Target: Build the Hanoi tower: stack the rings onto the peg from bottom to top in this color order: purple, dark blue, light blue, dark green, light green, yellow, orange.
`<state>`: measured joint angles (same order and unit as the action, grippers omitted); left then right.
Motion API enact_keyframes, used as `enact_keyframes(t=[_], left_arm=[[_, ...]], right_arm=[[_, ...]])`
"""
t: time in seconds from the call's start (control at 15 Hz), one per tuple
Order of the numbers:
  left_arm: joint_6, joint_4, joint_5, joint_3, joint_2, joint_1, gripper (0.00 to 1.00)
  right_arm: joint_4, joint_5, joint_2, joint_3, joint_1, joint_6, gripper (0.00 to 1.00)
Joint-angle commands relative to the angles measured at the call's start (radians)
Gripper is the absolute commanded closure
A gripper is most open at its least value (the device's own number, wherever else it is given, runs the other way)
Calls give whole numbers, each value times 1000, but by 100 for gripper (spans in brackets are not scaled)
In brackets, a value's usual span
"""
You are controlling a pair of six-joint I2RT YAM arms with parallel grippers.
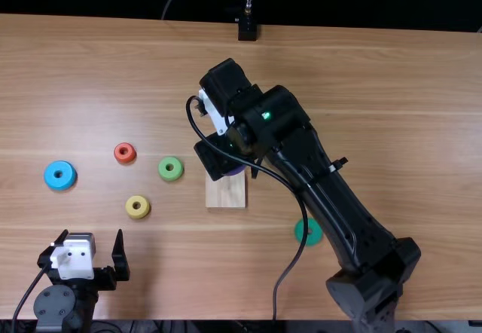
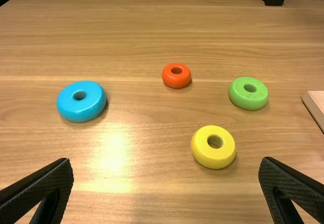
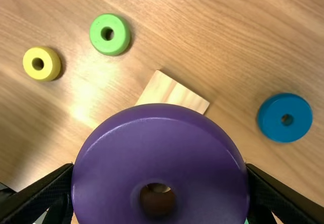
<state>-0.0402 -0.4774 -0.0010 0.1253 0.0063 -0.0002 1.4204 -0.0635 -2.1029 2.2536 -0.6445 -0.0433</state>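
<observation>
A purple ring (image 1: 235,171), clasped by the right gripper (image 1: 216,157), hangs over a striped wooden block (image 1: 226,193) in the top view; five others lie loose: light blue (image 1: 66,176), orange (image 1: 119,153), light green (image 1: 165,170), yellow (image 1: 132,209), dark green (image 1: 317,235). The left gripper (image 1: 91,234) gapes. The left wrist view counts four smooth rings. The right wrist view adds a dark blue one (image 3: 276,117).

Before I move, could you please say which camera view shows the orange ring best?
The left wrist view: the orange ring is whole and large there, its hole plain. The top view has it whole but smaller; the right wrist view cuts it off at the edge.
</observation>
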Motion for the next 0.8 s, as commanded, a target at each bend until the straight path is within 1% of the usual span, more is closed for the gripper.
enact_keyframes(t=[0.0, 0.13, 0.4, 0.47, 0.53, 0.6, 0.73], left_arm=[[2, -66, -6, -116, -6, -1, 0], [2, -66, -6, -116, -6, -1, 0], [2, -66, -6, -115, -6, -1, 0], [2, -66, -6, -116, -6, -1, 0], [2, -67, -6, -116, -6, -1, 0], [2, -67, -6, -116, -6, -1, 0], [2, -66, -6, -115, -6, -1, 0]], right_arm=[[2, -6, -32, 21, -29, -17, 100], [2, -6, -32, 20, -40, -23, 100], [16, -6, -32, 15, -32, -27, 100], [31, -6, -32, 15, -30, -27, 97], [46, -5, -32, 15, -29, -27, 89], [48, -5, -32, 15, -29, -27, 86], [48, -5, -32, 17, -29, -25, 86]])
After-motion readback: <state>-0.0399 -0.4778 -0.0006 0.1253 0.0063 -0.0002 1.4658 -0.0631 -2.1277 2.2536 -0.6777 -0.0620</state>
